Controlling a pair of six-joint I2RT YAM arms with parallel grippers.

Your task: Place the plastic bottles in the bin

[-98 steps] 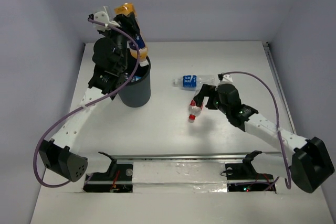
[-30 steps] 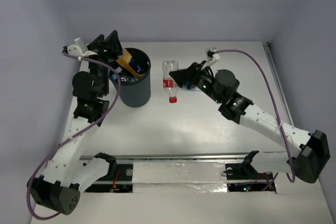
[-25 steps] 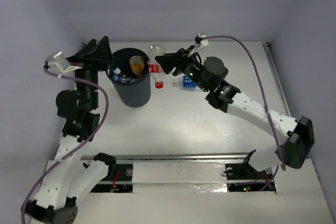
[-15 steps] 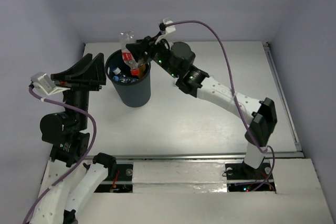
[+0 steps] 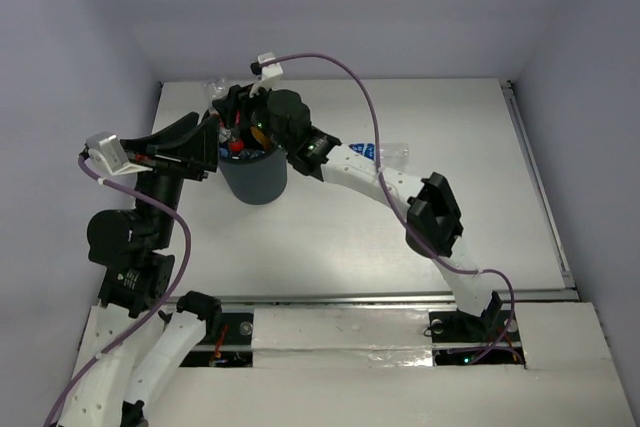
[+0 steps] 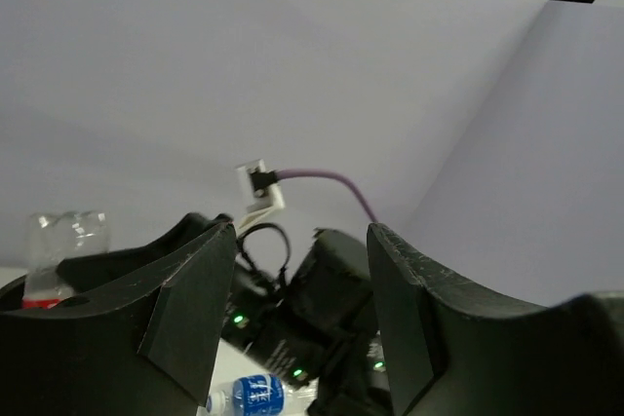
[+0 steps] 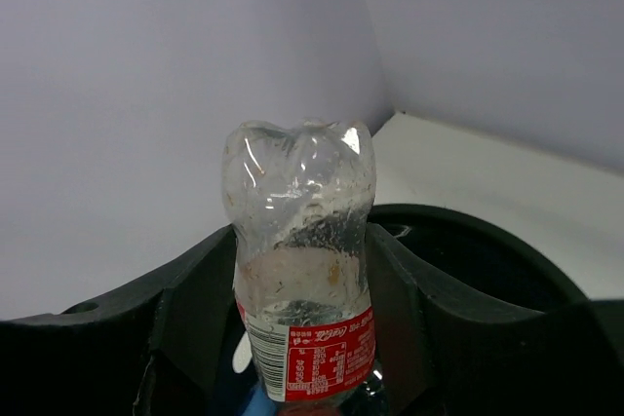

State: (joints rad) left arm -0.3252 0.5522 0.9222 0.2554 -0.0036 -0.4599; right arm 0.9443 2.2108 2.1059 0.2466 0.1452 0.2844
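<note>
My right gripper (image 5: 232,119) is shut on the clear bottle with the red label (image 7: 304,284) and holds it cap-down over the dark bin (image 5: 256,183). The bottle's base (image 5: 214,88) sticks out beyond the bin's far left rim. In the right wrist view the bin's rim (image 7: 468,226) curves behind the bottle. My left gripper (image 5: 207,150) is open and empty just left of the bin. Orange and blue bottle parts show inside the bin. One blue-labelled bottle (image 5: 372,150) lies on the table right of the bin, partly behind my right arm; it also shows in the left wrist view (image 6: 244,397).
My right arm stretches across the table's middle from its base to the bin. Its purple cable (image 5: 340,72) loops above the far table. White walls close the table at the back and on both sides.
My right arm swung left with the red-labelled bottle, from over the table to above the bin. My left gripper let the orange bottle into the bin and drew back to the left.
</note>
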